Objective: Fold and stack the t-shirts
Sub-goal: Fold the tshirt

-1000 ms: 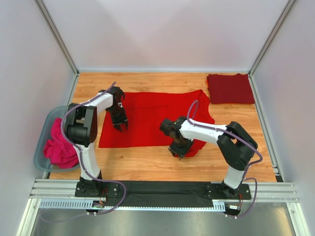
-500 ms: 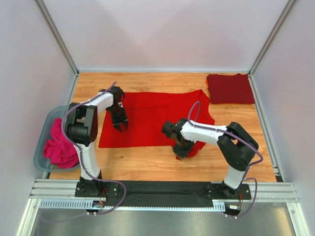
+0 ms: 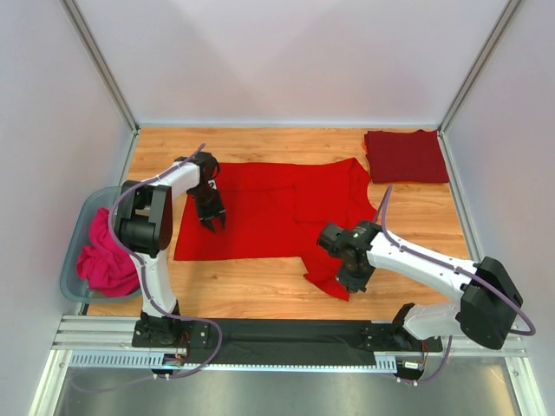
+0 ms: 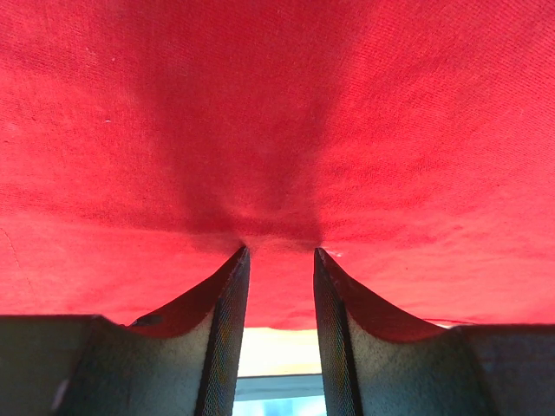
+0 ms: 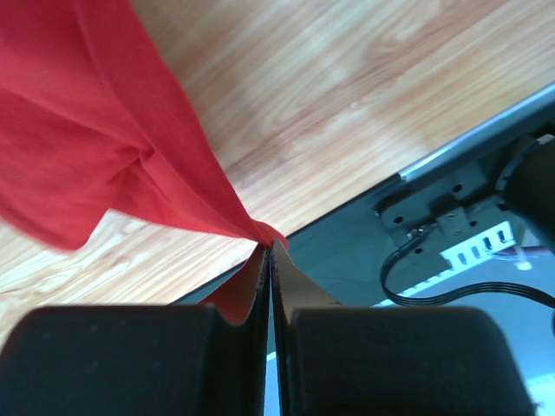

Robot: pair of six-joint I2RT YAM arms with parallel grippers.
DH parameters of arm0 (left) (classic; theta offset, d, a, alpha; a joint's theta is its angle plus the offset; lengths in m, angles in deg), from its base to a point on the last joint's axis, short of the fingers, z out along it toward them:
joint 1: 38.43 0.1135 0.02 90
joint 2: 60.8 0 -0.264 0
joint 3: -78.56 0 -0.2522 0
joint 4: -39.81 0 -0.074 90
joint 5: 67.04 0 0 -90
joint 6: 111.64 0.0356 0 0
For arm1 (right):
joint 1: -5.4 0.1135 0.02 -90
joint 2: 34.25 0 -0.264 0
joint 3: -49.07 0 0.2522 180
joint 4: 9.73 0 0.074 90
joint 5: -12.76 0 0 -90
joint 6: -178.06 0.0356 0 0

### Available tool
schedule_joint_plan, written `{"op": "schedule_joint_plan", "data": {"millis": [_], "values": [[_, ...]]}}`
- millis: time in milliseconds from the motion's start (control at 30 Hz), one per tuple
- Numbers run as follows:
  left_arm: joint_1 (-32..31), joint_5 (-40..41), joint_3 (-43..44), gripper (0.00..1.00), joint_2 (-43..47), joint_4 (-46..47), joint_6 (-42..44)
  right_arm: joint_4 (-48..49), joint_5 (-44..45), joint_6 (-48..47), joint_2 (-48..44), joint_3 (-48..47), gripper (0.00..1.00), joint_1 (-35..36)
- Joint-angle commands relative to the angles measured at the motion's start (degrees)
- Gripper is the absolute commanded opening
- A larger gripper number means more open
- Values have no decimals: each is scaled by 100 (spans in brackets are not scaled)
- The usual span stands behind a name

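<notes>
Near the near edge of the counter (image 3: pixel 260 290), a little right of its middle, the right claw (image 3: pixel 354 282) is seen pressed together. A corner of the bright red t-shirt (image 3: pixel 260 204) is pinched between its fingers (image 5: pixel 156 355). In the right wrist view the cloth is drawn up from the wood into a tight point at the fingertips, and folds run away from it to the left. From this pinch a narrow part of the shirt is stretched toward the far edge, where it joins the rest of the garment. The main part of the shirt is laid flat across the middle of the counter, with its long side running left to right.

On the left part of this shirt the left claw (image 3: pixel 212 224) is placed, pointing down, with its fingers (image 4: pixel 227 347) spread apart. Their tips are set on the red cloth, which is slightly puckered there, and nothing is gripped between them.

The darker maroon t-shirt (image 3: pixel 406 156) is found folded in the far right corner of the counter, just beside the far right corner of the red one. At the left edge, toward the near corner, a clear bin (image 3: pixel 74 251) is seen, with a crumpled pink cloth (image 3: pixel 104 260) in it.
</notes>
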Motion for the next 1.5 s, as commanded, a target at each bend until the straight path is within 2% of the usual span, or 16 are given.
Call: {"op": "schedule_joint_plan", "data": {"millis": [0, 200, 333, 500, 600, 633, 667, 767, 867, 1067, 1267, 1467], "values": [[-7, 59, 27, 43, -29, 373, 123, -309, 191, -119, 69, -17, 0, 21], [-50, 93, 238, 43, -55, 268, 202, -582, 358, -408, -27, 97, 0, -128], [-121, 295, 466, 44, 173, -47, 333, -39, 52, -856, -203, 115, 0, -128], [-121, 612, 529, 47, 955, -286, 378, 138, -247, -1112, -107, 35, 0, -163], [-112, 639, 432, 51, 1342, -488, 290, 603, -493, -1498, 34, 184, 0, -224], [-112, 621, 380, 53, 1447, -488, 281, 630, -572, -1551, 78, 228, 3, -303], [-103, 543, 249, 54, 1657, -488, 272, 631, -625, -1630, 95, 255, 13, -313], [-51, 411, -41, 58, 2026, -462, 71, 709, -731, -1823, -96, 413, 33, -313], [81, 96, -314, 59, 2273, -322, -175, 859, -836, -1964, -317, 781, 40, -435], [239, -230, -508, 58, 2406, 21, -281, 894, -749, -2220, -634, 1458, 44, -848], [275, -398, -833, 57, 2520, 302, -334, 1798, -924, -2667, -1020, 1810, 46, -1016], [468, -592, -1150, 54, 2617, 435, -457, 2151, -960, -2861, -1302, 2030, 42, -1086]]}}
